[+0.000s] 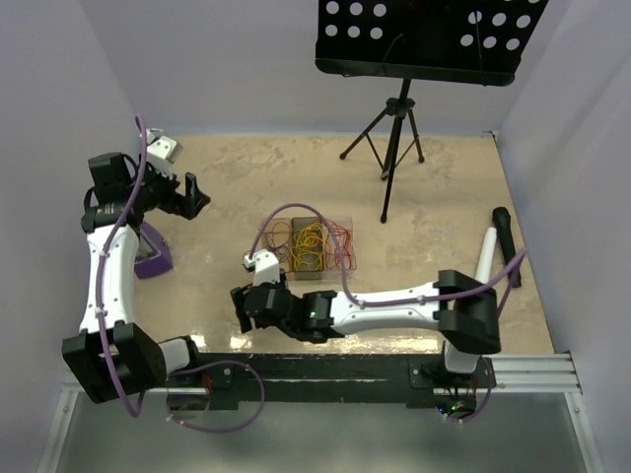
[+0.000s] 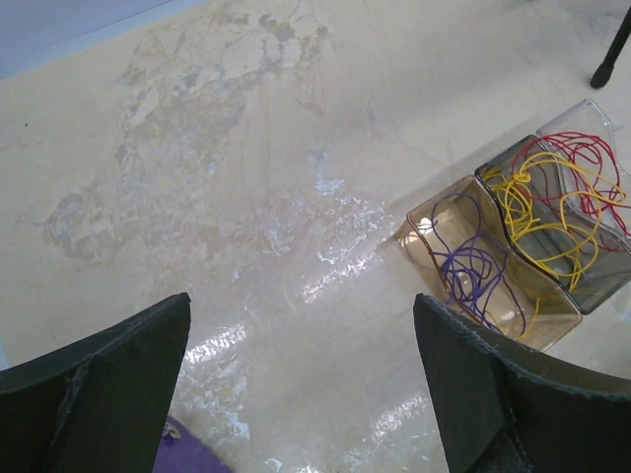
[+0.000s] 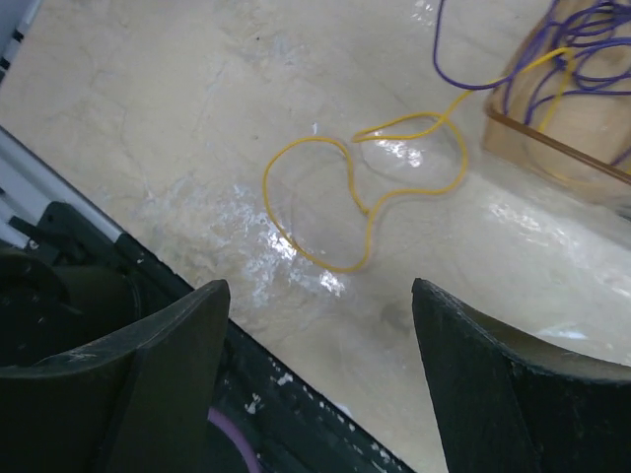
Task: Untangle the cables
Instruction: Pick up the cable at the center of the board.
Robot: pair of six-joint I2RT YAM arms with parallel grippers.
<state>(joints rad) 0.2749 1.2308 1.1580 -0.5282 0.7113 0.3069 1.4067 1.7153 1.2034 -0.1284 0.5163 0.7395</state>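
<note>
The cables (image 1: pixel 314 246) lie in small side-by-side bins at the table's middle. In the left wrist view a purple cable (image 2: pixel 471 268) fills the amber bin (image 2: pixel 424 219), yellow cables (image 2: pixel 540 202) the grey one, and red cables (image 2: pixel 592 158) the clear one. One yellow cable (image 3: pixel 347 202) trails out of the amber bin (image 3: pixel 552 148) and loops on the tabletop. My right gripper (image 3: pixel 320 286) hangs open just short of that loop, nothing between its fingers (image 3: pixel 473 384). My left gripper (image 2: pixel 301 301) is open and empty over bare table, far left of the bins. In the top view the left gripper (image 1: pixel 192 195) and right gripper (image 1: pixel 240 307) stand apart.
A black music stand (image 1: pixel 419 39) on a tripod (image 1: pixel 391 138) is at the back. A black microphone (image 1: pixel 507 241) and a white one (image 1: pixel 486 251) lie at the right. A purple object (image 1: pixel 153 254) sits by the left arm. The black base rail (image 3: pixel 118 266) runs along the near edge.
</note>
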